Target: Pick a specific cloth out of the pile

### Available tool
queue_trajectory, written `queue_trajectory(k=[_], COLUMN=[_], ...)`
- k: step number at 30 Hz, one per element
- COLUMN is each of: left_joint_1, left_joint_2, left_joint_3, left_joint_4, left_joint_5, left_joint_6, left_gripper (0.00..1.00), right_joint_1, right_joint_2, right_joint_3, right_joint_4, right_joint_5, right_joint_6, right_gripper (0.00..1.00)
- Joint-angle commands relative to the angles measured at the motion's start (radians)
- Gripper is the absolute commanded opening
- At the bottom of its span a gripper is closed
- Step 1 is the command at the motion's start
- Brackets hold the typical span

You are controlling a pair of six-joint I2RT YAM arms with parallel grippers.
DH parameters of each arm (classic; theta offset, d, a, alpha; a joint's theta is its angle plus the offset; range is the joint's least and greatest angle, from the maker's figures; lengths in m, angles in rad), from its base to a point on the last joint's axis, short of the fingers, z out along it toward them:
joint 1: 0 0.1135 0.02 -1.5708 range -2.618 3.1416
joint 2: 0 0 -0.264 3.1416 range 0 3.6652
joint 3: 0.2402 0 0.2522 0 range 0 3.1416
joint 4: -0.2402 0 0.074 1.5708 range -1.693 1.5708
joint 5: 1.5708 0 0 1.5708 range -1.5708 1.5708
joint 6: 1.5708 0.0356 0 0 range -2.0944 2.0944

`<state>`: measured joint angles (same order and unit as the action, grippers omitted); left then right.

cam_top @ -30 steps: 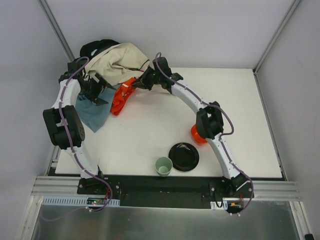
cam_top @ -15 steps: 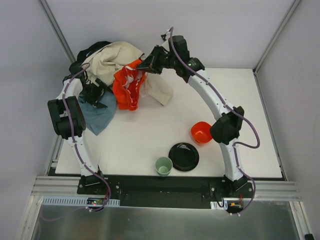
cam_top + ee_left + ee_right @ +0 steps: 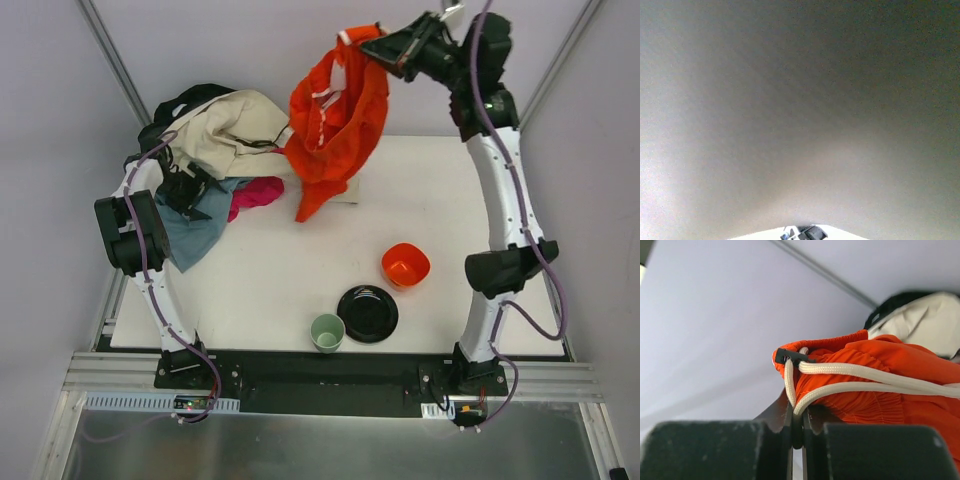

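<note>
Two arms stand in very different poses. The right arm [image 3: 505, 190] rears up tall from its base at the near right corner, elbow out to the right, its forearm climbing toward the back wall and its wrist bent to aim leftward, high over the bench [image 3: 300, 280]. The right jaws are clamped shut on the cloth [image 3: 340, 120]. The right wrist view shows them pinching the gathered orange hem [image 3: 840, 352] together with a cream drawstring [image 3: 855, 371]. The cloth hangs free in the air in long folds, and its lowest tip dangles in front of the pile's right part.

The left arm [image 3: 135, 215] leans up along the left edge, elbow raised, with its forearm reaching forward and its wrist tipped down onto the pile's near-left side, above a teal piece [image 3: 195, 235] and beside a pink one [image 3: 258, 192]. The left jaws stand spread wide. Whether they hold any fabric I cannot tell, since the left wrist view is only a grey blur.

An orange bowl [image 3: 405, 265], a black plate [image 3: 367, 312] and a green cup [image 3: 327, 331] sit near the front.
</note>
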<state>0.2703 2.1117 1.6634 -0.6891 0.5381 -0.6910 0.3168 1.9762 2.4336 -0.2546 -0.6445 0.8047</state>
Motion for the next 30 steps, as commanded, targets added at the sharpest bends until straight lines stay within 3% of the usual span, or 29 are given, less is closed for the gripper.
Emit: queue_trajectory(k=[1,7,13,17,21,30], left_joint_1=[0.017,0.017,0.017,0.015,0.007,-0.057], left_joint_2=[0.019,0.013,-0.013,-0.065,-0.149,-0.39], left_joint_3=[-0.016,-0.024,-0.033,-0.048,-0.07,-0.123], left_joint_4=[-0.02,-0.02,-0.02,-0.02,-0.024,-0.027], left_joint_5=[-0.041,-0.041,-0.032,-0.012,0.011,0.032], left_joint_6=[0.008,0.015,0.021,0.039,0.054,0.064], left_gripper=[0.85,0.85,0.85,0.85,0.86,0.89], right_joint_1=[-0.097,-0.231,-0.367,-0.429,-0.462,-0.51], right_joint_2=[-0.155,-0.192,-0.22,-0.26,-0.281,-0.344], right_joint_3=[0.071,0.074,-0.027,-0.207,-0.341,-0.925], right_joint_4=[0.161,0.189,0.19,0.181,0.002,0.06], right_joint_5=[0.015,0.074,0.082,0.083,0.147,0.313], right_joint_6=[0.014,0.019,-0.002,-0.071,-0.275,-0.386], right_gripper=[0.01,0.01,0.01,0.01,0.01,0.01])
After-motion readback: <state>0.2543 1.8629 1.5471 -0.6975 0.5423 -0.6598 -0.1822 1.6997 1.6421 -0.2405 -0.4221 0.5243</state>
